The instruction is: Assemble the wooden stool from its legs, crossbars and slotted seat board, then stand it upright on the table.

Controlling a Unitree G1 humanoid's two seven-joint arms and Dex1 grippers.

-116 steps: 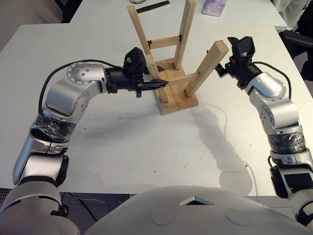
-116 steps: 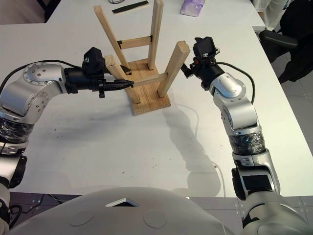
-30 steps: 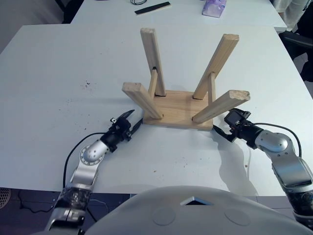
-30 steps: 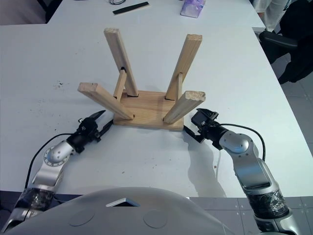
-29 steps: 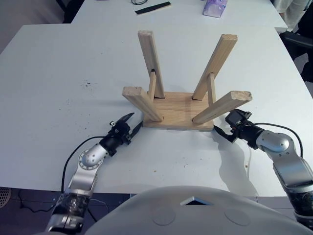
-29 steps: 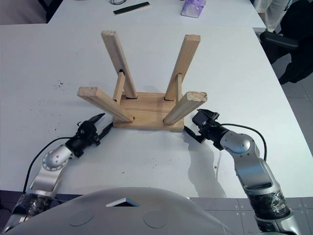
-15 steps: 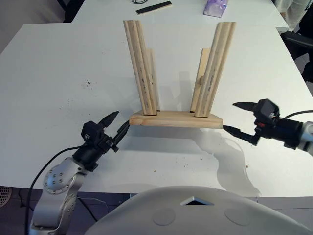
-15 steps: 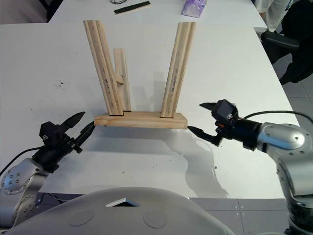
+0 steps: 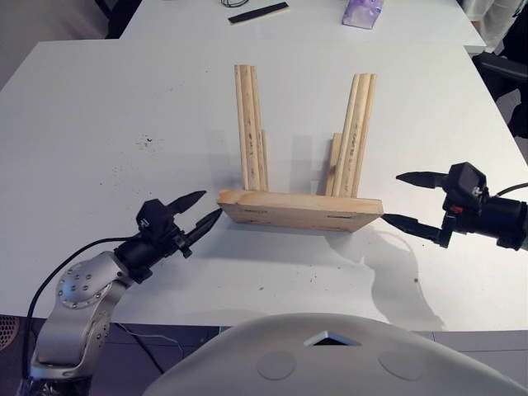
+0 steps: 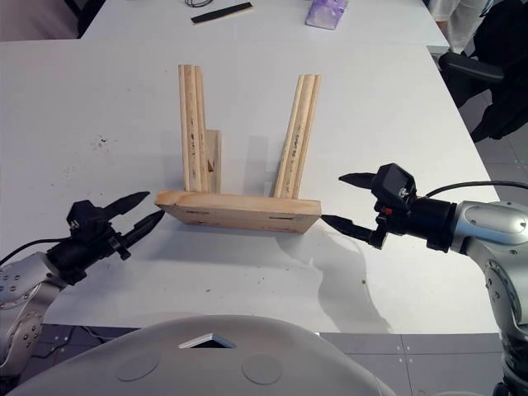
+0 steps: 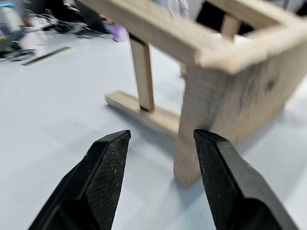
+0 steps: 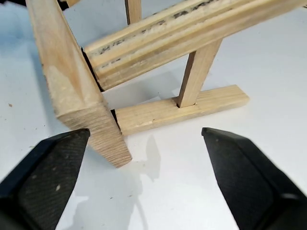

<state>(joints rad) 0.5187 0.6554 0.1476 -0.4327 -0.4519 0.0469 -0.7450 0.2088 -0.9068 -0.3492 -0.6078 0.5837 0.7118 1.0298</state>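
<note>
black-fingered and spread wide, the left gripper (image 9: 212, 203) holds nothing, and the right gripper (image 9: 392, 197) is likewise parted and empty. between them lies the wooden stool (image 9: 356, 124), turned on its side. its seat board (image 9: 301, 211) stands on edge on the white table (image 9: 99, 107), one end just beside each set of fingertips, and the legs (image 9: 250, 124) run away beyond the grippers along the surface. assembly looks done, i judge; what is left is tipping the stool onto its feet. the head views leave it unclear whether any fingertip touches the board. the wrist views add what those hide: a crossbar (image 12: 196, 72) standing between a lower leg on the table and an upper one raised above it.
</note>
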